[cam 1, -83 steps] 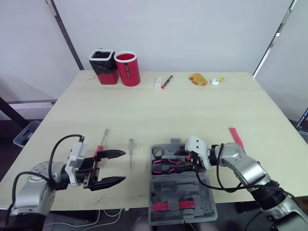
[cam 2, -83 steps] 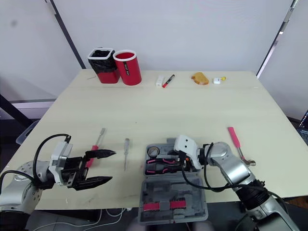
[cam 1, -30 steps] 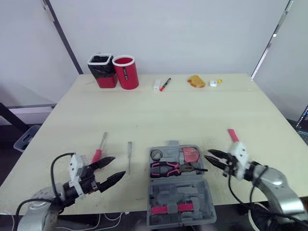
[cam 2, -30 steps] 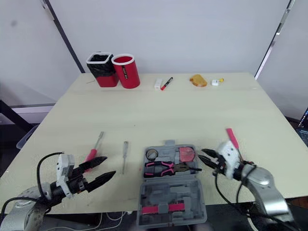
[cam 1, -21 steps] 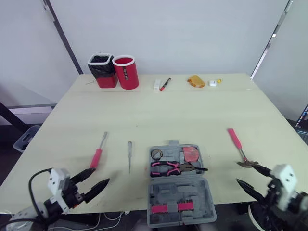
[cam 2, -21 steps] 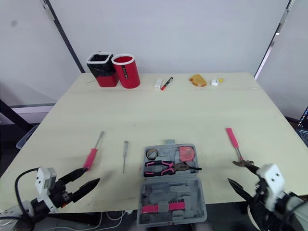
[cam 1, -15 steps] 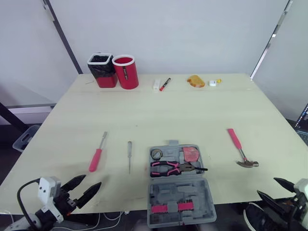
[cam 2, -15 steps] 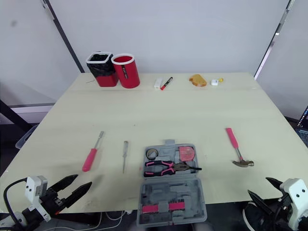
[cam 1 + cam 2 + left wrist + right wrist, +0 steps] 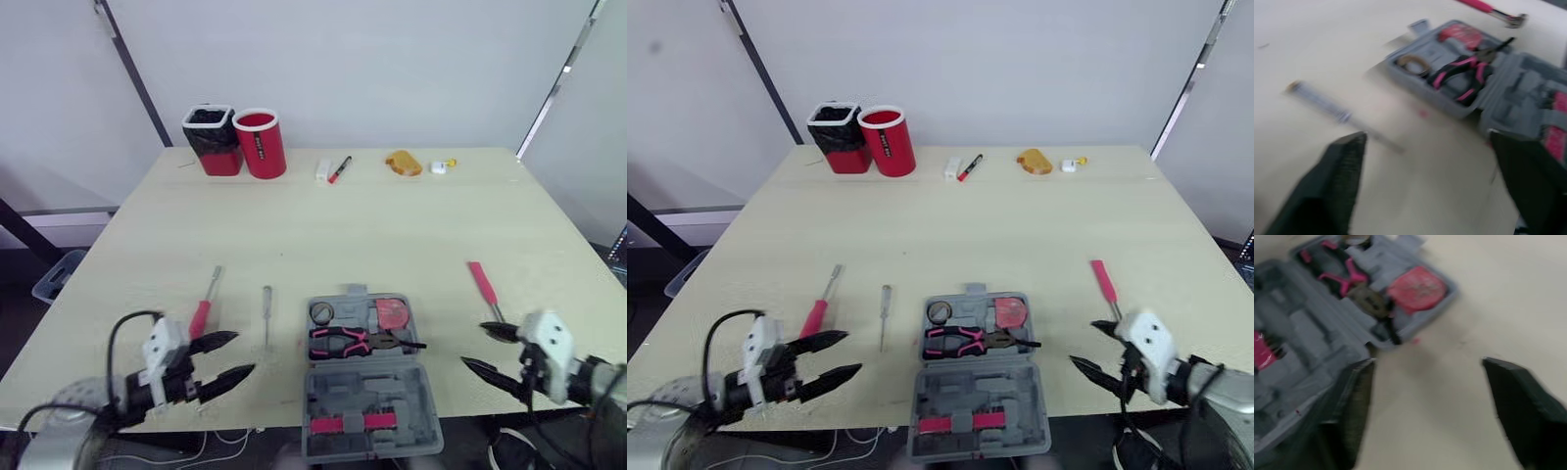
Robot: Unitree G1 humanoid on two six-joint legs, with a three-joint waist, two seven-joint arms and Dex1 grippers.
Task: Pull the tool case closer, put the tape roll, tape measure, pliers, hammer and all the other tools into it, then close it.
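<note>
- Head view: the tool case [image 9: 367, 382] lies open between both grippers. The hammer [image 9: 481, 282] lies right of the case, its handle pointing away from the robot and its head just beside the right gripper [image 9: 473, 347], whose fingers are wide apart. The left gripper [image 9: 243, 353], also wide, is left of the case, near the red screwdriver [image 9: 203, 313].
- Left wrist view: the thin screwdriver [image 9: 1327, 107] lies crosswise ahead of the fingers [image 9: 1342, 181].
- Right wrist view: the case lies ahead; for the hammer, the right arm seems nearer.

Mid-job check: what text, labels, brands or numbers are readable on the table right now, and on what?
No text can be quoted from these views.
Red cup: a dark vertical marking runs down its side, too small to read.
Tool case: no legible label or brand.
Marker: too small to read.
</note>
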